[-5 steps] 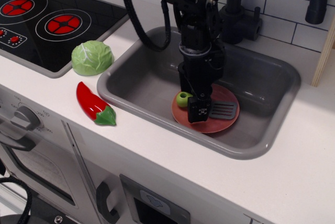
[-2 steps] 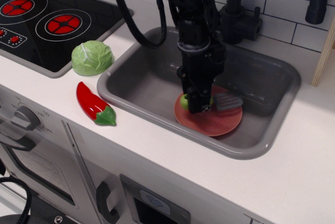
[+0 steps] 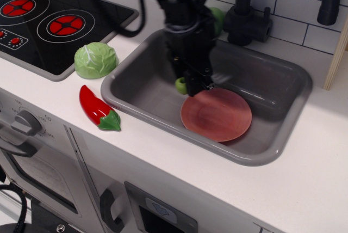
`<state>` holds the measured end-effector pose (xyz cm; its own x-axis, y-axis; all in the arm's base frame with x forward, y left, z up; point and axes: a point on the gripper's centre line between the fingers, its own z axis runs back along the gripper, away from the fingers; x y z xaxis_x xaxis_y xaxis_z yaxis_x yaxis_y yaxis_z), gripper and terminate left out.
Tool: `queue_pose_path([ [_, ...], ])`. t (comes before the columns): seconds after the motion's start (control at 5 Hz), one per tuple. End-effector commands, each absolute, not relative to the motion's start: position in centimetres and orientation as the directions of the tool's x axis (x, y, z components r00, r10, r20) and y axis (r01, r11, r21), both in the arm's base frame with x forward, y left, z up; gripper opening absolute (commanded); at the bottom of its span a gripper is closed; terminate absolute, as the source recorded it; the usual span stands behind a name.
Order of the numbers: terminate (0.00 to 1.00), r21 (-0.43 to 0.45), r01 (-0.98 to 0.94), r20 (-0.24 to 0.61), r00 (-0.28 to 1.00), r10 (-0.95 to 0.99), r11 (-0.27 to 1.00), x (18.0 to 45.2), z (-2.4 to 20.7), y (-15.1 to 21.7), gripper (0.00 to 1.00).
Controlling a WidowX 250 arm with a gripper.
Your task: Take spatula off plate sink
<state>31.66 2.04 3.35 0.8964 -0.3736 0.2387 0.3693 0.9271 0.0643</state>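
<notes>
A toy kitchen counter (image 3: pixel 304 178) in white is filling the view, and the grey plastic sink (image 3: pixel 283 135) set into it is serving as the landmark for everything else. To the left of the sink, a black stovetop (image 3: pixel 49 26) with red rings is sitting flush in the counter, and behind the sink a black faucet (image 3: pixel 255 10) is arching up against white tile. A black robot arm (image 3: pixel 182 15) is reaching down from above into the left half of the sink, its gripper (image 3: pixel 196 83) hanging just above the sink floor. On the sink floor, toward the front right, the salmon-pink plate (image 3: pixel 217 116) is lying flat and bare, so the lift off the plate appears to be done. A toy cabbage (image 3: pixel 95 59) is resting on the counter just left of the sink, and a red chili pepper (image 3: pixel 98 108) is lying at the sink's front left corner. The spatula (image 3: pixel 181 85) is showing as a lime-green handle end poking out beside the gripper, just left of the plate's rim and over the sink floor; its grey blade is a blur just right of the gripper. The jaws are appearing closed around that handle, presumably carrying it sideways so it can be set down in the sink clear of the plate.
</notes>
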Motion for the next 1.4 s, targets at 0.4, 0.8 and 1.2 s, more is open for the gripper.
queue_pose_path([
  [0.4, 0.00, 0.070, -0.177, 0.256, 0.954, 0.154, 0.982, 30.1, 2.0, 5.5, 0.00],
  [0.8, 0.00, 0.100, -0.281, 0.214, 0.943, 0.255, 0.954, 30.3, 2.0, 5.6, 1.00],
  [1.2, 0.00, 0.056, -0.309, 0.280, 0.918, 0.282, 0.949, 30.4, 6.0, 4.9, 1.00],
])
